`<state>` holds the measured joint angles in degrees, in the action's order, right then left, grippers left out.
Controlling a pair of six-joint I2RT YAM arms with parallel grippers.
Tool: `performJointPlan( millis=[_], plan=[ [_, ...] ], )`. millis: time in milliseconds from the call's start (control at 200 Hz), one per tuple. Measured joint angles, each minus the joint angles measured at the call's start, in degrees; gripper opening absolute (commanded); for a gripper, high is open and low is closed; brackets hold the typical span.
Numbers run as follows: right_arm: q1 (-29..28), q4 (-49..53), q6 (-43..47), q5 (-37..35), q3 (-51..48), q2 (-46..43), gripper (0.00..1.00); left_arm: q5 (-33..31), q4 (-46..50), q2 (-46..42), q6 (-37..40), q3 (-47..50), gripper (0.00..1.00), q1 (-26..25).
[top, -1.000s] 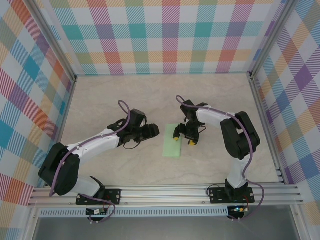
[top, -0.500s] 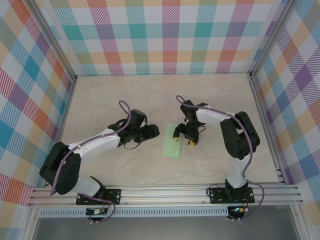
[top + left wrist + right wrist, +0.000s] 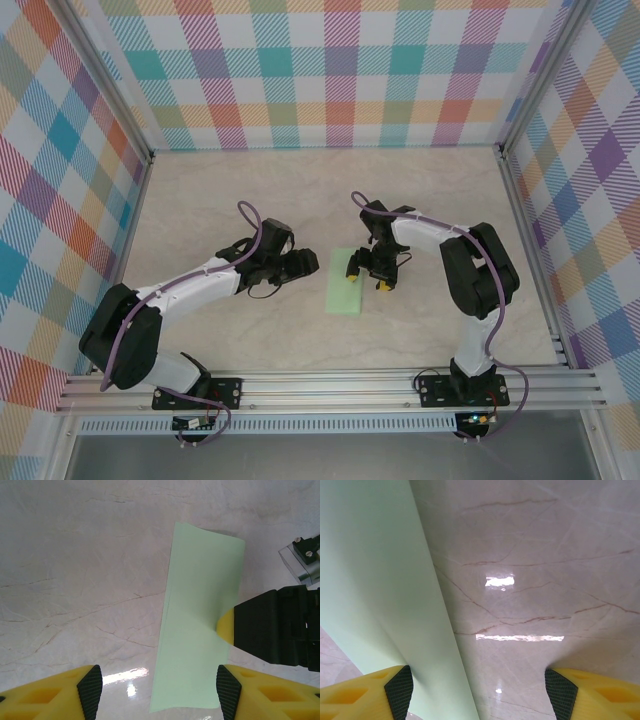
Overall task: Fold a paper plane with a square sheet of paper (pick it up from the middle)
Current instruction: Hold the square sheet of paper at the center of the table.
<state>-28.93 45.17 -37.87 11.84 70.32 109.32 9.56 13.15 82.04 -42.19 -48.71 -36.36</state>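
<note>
**Folded green sheet lies flat between two open grippers**

The sheet of paper (image 3: 345,285) lies flat near the middle of the table (image 3: 230,190). It is a long, pale green rectangle, with its short edges toward the far side and the near side.

In the left wrist view its left long edge is straight and free, with bare marble all along it. A faint line runs just inside the lower part of this edge. The far right corner (image 3: 240,542) is lifted a little and throws a thin shadow.

The left gripper (image 3: 306,265) stays just beside the left long edge. Its jaws stand wide apart and hold nothing.

The right gripper (image 3: 368,279) stands over the right long edge. It is also spread wide and clamps nothing. One yellow fingertip (image 3: 226,626) is at the paper's edge. In the right wrist view the other fingertip (image 3: 565,692) is over bare table.

There is much free surface around the sheet: a broad strip toward the far checked wall (image 3: 340,90), and open table to the left and to the right. On the near side, a band of bare table lies between the sheet and the aluminium rail (image 3: 330,385).
</note>
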Motion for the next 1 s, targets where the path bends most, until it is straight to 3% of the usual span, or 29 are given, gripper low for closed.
performJointPlan(
  millis=[450, 555, 785, 1005],
  plan=[
    [-0.1, 0.4, 0.0, -0.3, 0.4, 0.4, 0.76, -0.9, 0.0, 1.3, -0.4, -0.8, 0.59, 0.0],
    [-0.1, 0.5, -0.3, -0.5, 0.4, 0.4, 0.75, -5.8, 2.0, 1.0, -2.0, -1.1, 0.53, 0.0],
    [-0.1, 0.6, -0.3, -0.5, 0.6, 0.5, 0.75, -20.6, 11.2, -4.9, -7.8, -0.7, 0.53, -0.1],
    [-0.2, 1.3, -0.2, -0.8, 1.2, 1.0, 0.75, -25.2, 12.2, -9.1, -9.4, 2.1, 0.54, -0.1]
  ],
)
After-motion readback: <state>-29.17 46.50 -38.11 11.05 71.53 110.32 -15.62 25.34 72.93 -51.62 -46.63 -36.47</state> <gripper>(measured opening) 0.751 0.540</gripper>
